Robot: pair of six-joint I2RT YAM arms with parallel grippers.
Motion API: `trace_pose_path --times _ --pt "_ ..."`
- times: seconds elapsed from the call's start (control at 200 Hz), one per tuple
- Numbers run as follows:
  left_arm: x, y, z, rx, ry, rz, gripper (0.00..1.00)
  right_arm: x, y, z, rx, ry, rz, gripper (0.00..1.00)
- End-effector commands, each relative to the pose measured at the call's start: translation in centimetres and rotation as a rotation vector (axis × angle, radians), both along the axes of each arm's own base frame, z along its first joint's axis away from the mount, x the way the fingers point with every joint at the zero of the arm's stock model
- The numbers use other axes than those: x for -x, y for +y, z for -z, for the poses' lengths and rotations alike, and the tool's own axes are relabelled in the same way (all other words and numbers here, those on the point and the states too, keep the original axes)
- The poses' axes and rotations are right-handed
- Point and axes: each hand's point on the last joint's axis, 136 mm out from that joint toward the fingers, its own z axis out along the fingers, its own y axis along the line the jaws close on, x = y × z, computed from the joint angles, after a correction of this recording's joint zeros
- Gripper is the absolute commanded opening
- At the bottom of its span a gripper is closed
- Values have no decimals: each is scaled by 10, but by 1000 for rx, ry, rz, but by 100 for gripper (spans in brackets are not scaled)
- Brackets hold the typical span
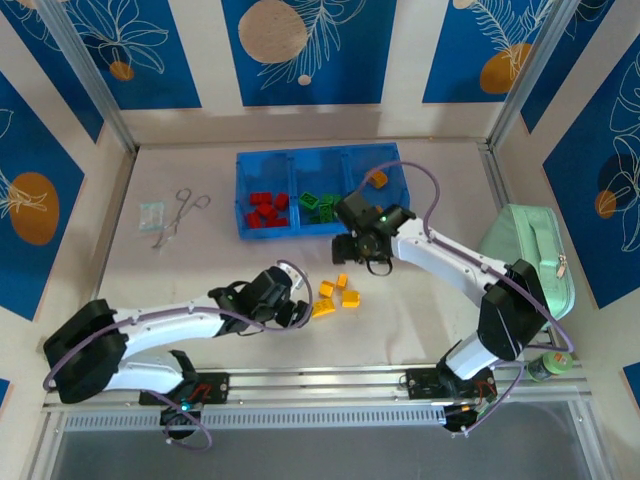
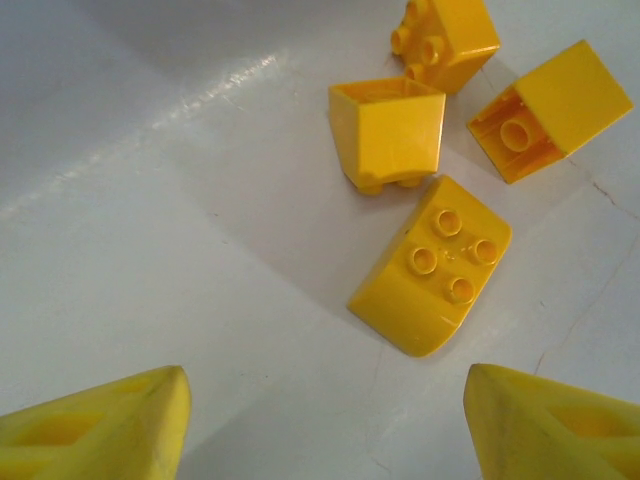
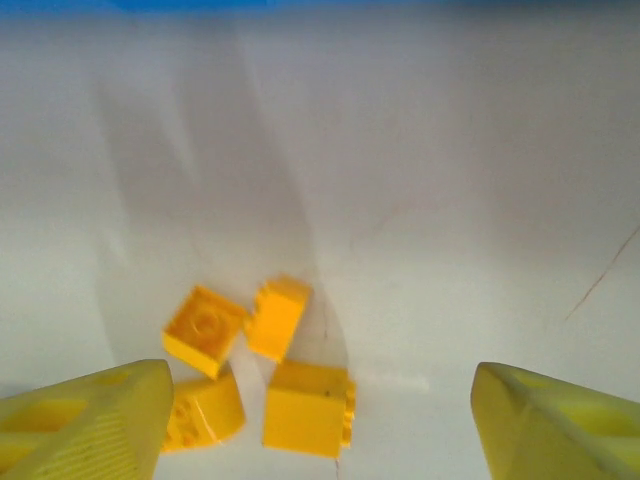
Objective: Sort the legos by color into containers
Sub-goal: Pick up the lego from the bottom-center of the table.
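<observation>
Your left gripper point(image 2: 326, 375) has its fingers spread near four yellow legos point(image 2: 430, 265). Your right gripper point(image 3: 322, 378) is spread wide too (both empty).

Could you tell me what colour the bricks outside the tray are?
The bricks are yellow; left wrist view.

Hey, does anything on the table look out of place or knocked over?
Four yellow bricks lie loose on the table, short of the tray. Two are tipped over, with their hollow undersides showing. Reds and greens sit in separate compartments. Nothing looks spilled or damaged.
</observation>
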Motion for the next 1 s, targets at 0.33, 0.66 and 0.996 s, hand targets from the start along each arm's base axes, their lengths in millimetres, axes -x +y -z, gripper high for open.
trace_pose_path --times 0.33,0.66,0.996 --pt "3 -13 -5 73 20 -1 73 50 11 65 -18 146 38 77" --pt "4 -4 -3 61 14 -21 73 60 17 91 18 202 45 71" --pt "4 0 -1 57 6 -33 72 61 6 92 89 190 78 49"
